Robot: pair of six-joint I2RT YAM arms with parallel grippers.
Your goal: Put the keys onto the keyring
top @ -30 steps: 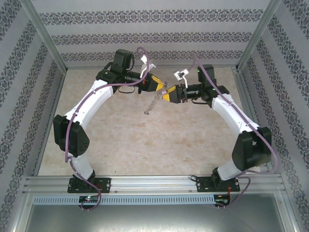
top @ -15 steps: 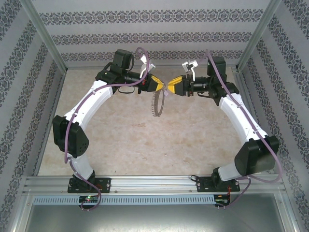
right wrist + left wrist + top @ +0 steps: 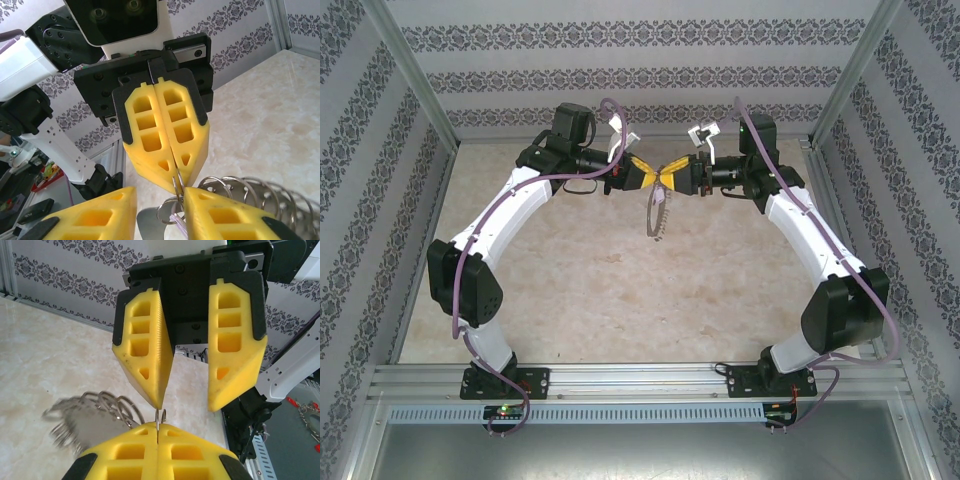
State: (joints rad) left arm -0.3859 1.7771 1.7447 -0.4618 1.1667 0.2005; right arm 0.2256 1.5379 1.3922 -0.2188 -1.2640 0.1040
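Yellow on yellow, tip to tip above the far half of the worktop (image 3: pixel 570 290). Left tool (image 3: pixel 645 175) pressed together, pinching one thin wire loop of the keyring (image 3: pixel 658 212). Rest of the hoop hanging below the pinch, apparently off the worktop. Probably held high like this to keep the ring steady and reachable from the opposite side.

Right tool (image 3: pixel 672 174) partly open, straddling the silvery rings right at the pinch point without clamping anything. Lilac-tinted scrap low among the rings between the right fingers (image 3: pixel 225 220). Could be one of the keys, too blurred to call.

Judged mid-threading, not finished. Next move needing fine alignment at the wire gap. Risks: hoop swinging, wire slipping from the pinch.
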